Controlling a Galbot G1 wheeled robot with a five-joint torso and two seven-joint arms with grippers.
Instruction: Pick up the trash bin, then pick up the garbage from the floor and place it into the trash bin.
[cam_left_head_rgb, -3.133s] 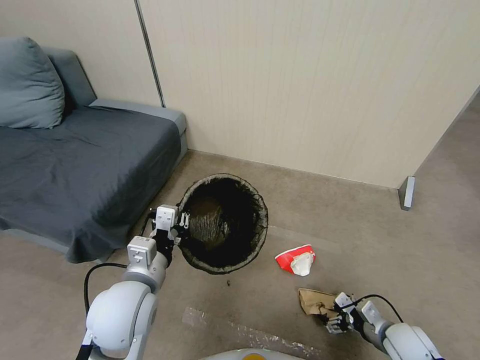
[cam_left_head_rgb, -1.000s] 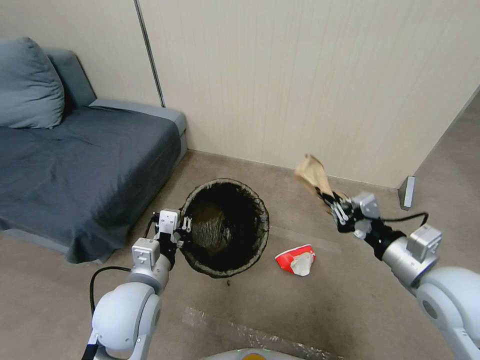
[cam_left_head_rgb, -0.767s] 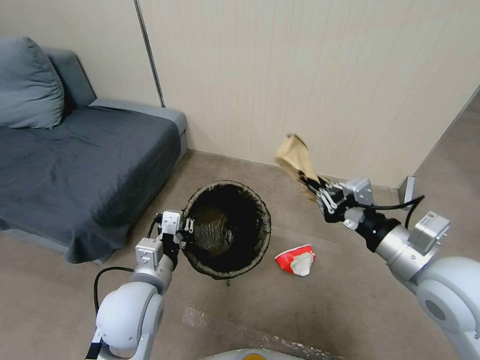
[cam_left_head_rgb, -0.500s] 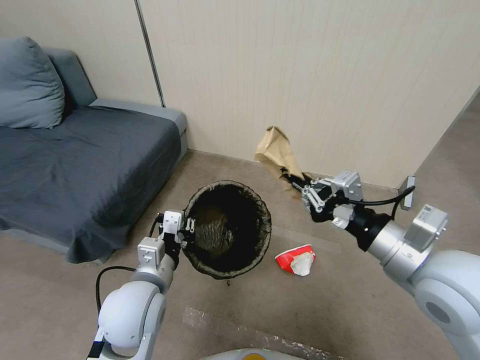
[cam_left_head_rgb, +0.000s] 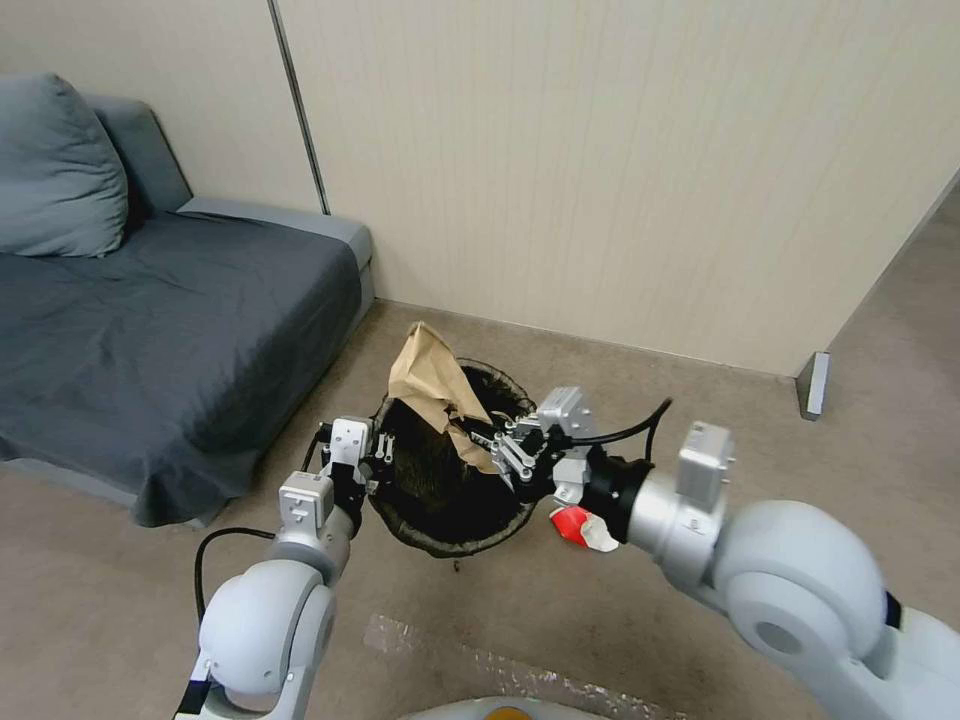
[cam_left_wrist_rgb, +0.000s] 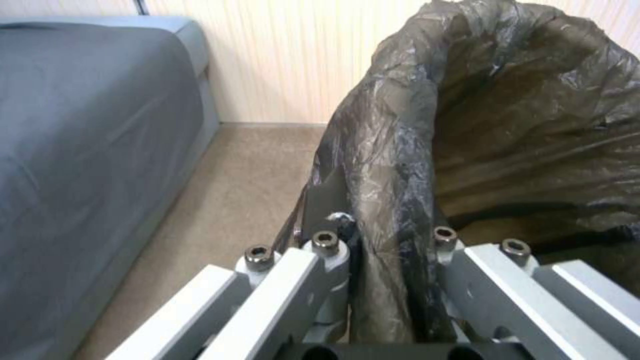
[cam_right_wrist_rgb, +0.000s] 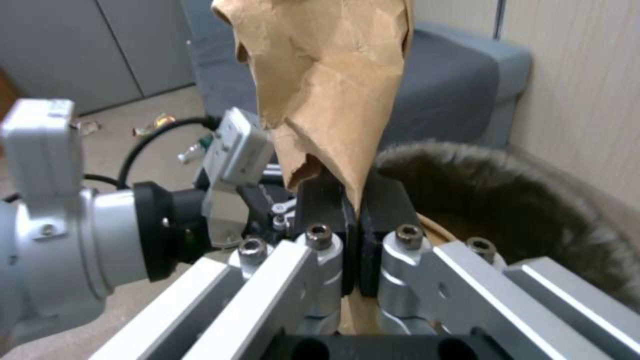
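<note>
The right gripper (cam_left_head_rgb: 487, 441) has swung in from the right, carrying the crumpled brown paper (cam_left_head_rgb: 432, 382) off the floor (cam_left_head_rgb: 620, 620) to above the trash bin's (cam_left_head_rgb: 452, 535) opening.

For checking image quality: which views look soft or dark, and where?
Head view: even light, wall lines bend outward, bin inside very dark. Left wrist view: left gripper fingers blurred up close. Right wrist view: brown paper sharp, right gripper on it.
</note>
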